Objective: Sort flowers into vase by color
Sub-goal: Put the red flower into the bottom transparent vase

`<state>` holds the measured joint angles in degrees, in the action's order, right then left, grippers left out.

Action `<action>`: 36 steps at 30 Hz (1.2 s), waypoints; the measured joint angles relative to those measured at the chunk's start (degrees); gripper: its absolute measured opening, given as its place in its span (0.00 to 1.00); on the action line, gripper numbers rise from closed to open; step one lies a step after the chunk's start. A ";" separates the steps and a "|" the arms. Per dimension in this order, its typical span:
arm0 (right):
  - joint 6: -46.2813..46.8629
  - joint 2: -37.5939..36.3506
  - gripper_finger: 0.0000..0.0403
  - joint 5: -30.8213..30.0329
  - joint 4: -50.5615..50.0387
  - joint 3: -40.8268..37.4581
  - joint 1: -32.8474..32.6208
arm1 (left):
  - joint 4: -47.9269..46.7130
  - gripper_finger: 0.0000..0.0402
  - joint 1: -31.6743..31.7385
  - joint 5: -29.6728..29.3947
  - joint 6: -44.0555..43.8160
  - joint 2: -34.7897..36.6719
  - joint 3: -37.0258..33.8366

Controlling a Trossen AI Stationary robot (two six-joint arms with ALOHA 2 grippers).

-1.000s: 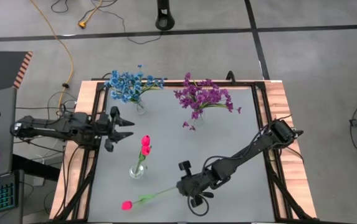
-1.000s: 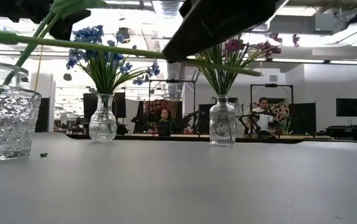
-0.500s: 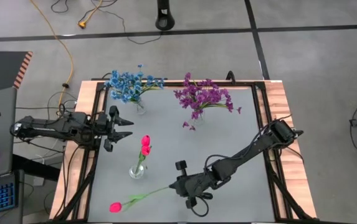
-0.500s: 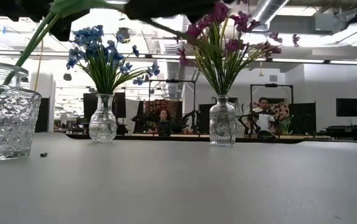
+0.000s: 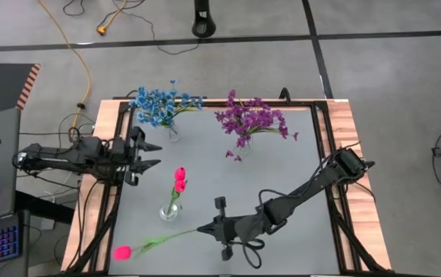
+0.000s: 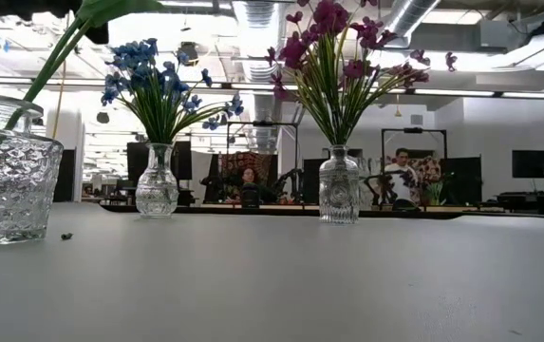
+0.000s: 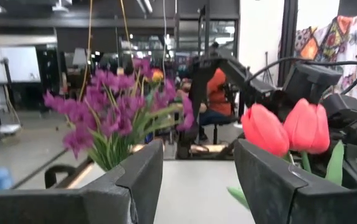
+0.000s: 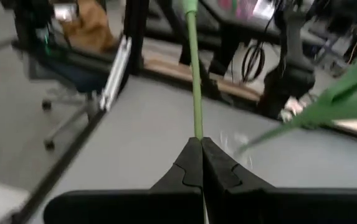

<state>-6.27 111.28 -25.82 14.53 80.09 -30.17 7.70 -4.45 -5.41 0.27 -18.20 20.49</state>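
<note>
A pink-red tulip (image 5: pixel 122 251) lay nearly level at the lower left of the high view, its bud out by the table's (image 5: pixel 297 169) left edge and its green stalk running right into the right gripper (image 5: pixel 205 229). That claw was pinched shut on the stalk; in the right wrist view the two dark fingers (image 8: pixel 194 168) met with the stem (image 8: pixel 194 93) rising from between them. Just above the stalk in the high view stood a small glass vase (image 5: pixel 168 211) holding more pink-red tulips (image 5: pixel 179 178); the same vase (image 6: pixel 6 180) filled the left edge of the low view.

Toward the top of the high view, the blue flowers (image 5: pixel 158 105) sat in their vase at upper left of the table and the purple flowers (image 5: pixel 251 119) in theirs to the right, well apart. A few purple blooms reached out over the table from the purple bunch.

The left gripper (image 5: pixel 148 154) hung at the table's left edge, its jaws spread wide and empty.
</note>
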 joint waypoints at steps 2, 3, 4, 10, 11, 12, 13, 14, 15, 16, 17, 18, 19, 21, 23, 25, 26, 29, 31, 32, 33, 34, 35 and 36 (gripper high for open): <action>-1.11 0.00 0.05 0.00 3.35 0.00 0.24 | 1.32 0.46 0.00 0.02 0.72 0.00 0.00; -2.28 0.00 0.05 -0.02 5.24 0.00 0.34 | 1.72 0.46 0.00 0.00 1.18 0.00 0.02; -3.76 0.00 0.05 -0.02 7.29 0.00 0.40 | 2.10 0.46 -0.02 0.00 1.63 0.00 0.02; -10.28 0.00 0.05 -0.02 18.69 0.00 1.17 | 3.46 0.46 0.00 0.00 2.34 0.00 0.04; -11.61 0.00 0.05 -0.03 20.97 0.00 1.31 | 3.46 0.46 0.00 0.00 2.32 0.00 0.04; -13.00 0.00 0.05 -0.02 23.00 0.00 1.45 | 3.46 0.46 -0.02 0.00 2.30 0.00 0.04; -14.41 0.00 0.05 -0.02 25.00 0.00 1.66 | 3.46 0.46 0.00 0.00 2.28 0.00 0.04; -15.51 0.00 0.05 -0.02 26.71 0.00 1.87 | 3.44 0.46 0.00 0.01 2.28 0.00 0.04; -16.40 0.00 0.05 -0.04 28.21 0.00 2.17 | 3.44 0.46 0.00 0.01 2.26 0.00 0.04; -16.96 0.00 0.05 -0.02 29.77 0.00 2.48 | 3.44 0.46 0.00 0.02 2.12 0.00 0.04; -17.49 0.00 0.05 -0.02 31.19 0.00 2.78 | 3.44 0.46 0.00 0.06 1.82 0.00 0.04; -17.72 0.00 0.05 -0.02 32.41 0.00 3.20 | 3.44 0.46 0.00 0.35 1.33 0.00 0.04; -17.78 0.00 0.05 -0.02 33.47 0.00 3.61 | 3.44 0.46 0.00 0.97 0.81 0.00 0.04; -17.77 0.00 0.05 -0.02 34.93 0.00 4.50 | 3.52 0.46 0.00 3.17 0.29 -0.02 0.04; -17.76 0.00 0.05 -0.02 35.41 0.00 5.32 | 4.34 0.46 0.00 5.63 -0.40 -0.38 0.04; -17.55 0.00 0.05 0.00 35.47 0.00 6.09 | 6.20 0.46 -0.02 7.57 -0.64 -1.09 0.04; -17.10 0.00 0.05 0.00 35.52 0.00 6.40 | 8.02 0.46 -0.02 8.22 -0.62 -1.73 0.04; -14.87 0.00 0.05 0.02 35.80 0.00 7.25 | 14.06 0.46 -0.02 9.83 -0.54 -4.17 0.04; -14.41 0.00 0.05 0.04 35.81 0.00 7.67 | 17.94 0.46 -0.02 11.74 -0.52 -6.34 0.04; -14.31 0.00 0.05 0.06 35.78 0.00 7.84 | 19.66 0.46 -0.02 12.89 -0.52 -7.49 0.04; -14.31 0.00 0.05 0.07 35.77 0.00 7.87 | 21.30 0.46 -0.02 13.84 -0.50 -8.61 0.04; -14.30 0.00 0.05 0.06 35.77 0.00 7.88 | 22.84 0.46 -0.03 14.55 -0.36 -9.89 0.04; -14.28 0.00 0.05 0.06 35.80 0.00 7.88 | 24.43 0.46 -0.04 15.05 0.00 -11.17 0.04; -14.28 0.00 0.05 0.07 35.82 0.00 7.86 | 25.87 0.46 -0.04 15.56 0.29 -12.43 0.04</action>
<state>-20.56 111.28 -25.76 50.35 80.09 -22.31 33.57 -4.49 10.15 0.56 -30.62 20.53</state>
